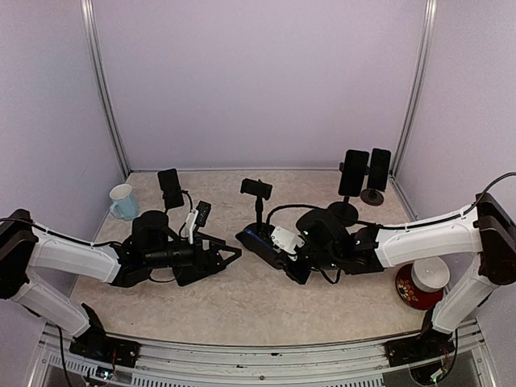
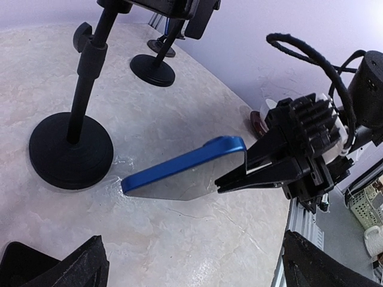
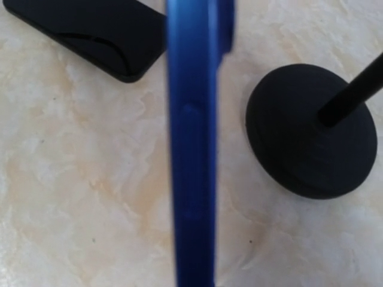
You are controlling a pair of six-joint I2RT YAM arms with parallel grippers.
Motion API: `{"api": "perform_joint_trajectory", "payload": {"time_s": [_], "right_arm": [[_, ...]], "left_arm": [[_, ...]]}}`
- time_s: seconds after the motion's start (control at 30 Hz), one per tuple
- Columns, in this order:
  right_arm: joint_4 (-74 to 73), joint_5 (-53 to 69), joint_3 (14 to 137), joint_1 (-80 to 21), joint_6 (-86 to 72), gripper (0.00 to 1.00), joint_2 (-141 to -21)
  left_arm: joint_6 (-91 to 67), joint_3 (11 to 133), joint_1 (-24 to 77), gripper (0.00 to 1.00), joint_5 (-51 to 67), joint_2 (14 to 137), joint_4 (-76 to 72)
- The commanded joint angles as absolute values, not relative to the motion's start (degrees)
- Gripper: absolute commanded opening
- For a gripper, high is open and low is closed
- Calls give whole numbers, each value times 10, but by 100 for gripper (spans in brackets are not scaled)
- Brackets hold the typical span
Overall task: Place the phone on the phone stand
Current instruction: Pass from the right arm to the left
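Observation:
My right gripper (image 1: 266, 246) is shut on the blue phone (image 2: 185, 167). It holds the phone by one end, tilted, with the far end in the air above the table, near the round base of the phone stand (image 2: 70, 149). In the top view the stand's clamp (image 1: 256, 189) is empty, just above and behind the phone (image 1: 251, 239). The right wrist view shows the phone (image 3: 192, 149) edge-on and blurred, with the stand base (image 3: 311, 131) to its right; my own fingers are hidden there. My left gripper (image 1: 226, 258) is open, facing the phone from the left, nothing in it.
A black phone (image 3: 90, 36) lies flat on the table close by. Three other stands carry black phones: back left (image 1: 169, 184) and back right (image 1: 352, 173), (image 1: 377, 171). A pale blue mug (image 1: 122, 201) stands far left, and a red bowl (image 1: 415, 297) near right.

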State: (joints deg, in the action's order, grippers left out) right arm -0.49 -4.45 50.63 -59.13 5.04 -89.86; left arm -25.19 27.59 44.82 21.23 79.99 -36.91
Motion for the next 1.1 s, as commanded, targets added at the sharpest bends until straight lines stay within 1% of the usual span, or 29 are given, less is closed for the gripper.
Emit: {"api": "perform_joint_trajectory", "payload": {"time_s": [0.0,0.2,0.33,0.63,1.07], "right_arm": [[51,-97,508,-615,59,0,-867],[92,-123,491,-645,65,0,-842],[102,-145,491,-659,68,0,-842],[113,-169,505,-681,72,0,-864],[101,-243,527,-697,74,0,-899]], "left_arm": [[-275,284,453,99,190,794,-403],[-292,284,455,99,166,796,-418],[-302,282,455,99,177,794,-446],[-328,288,464,99,235,826,-519],[-359,291,469,99,235,844,-565]]}}
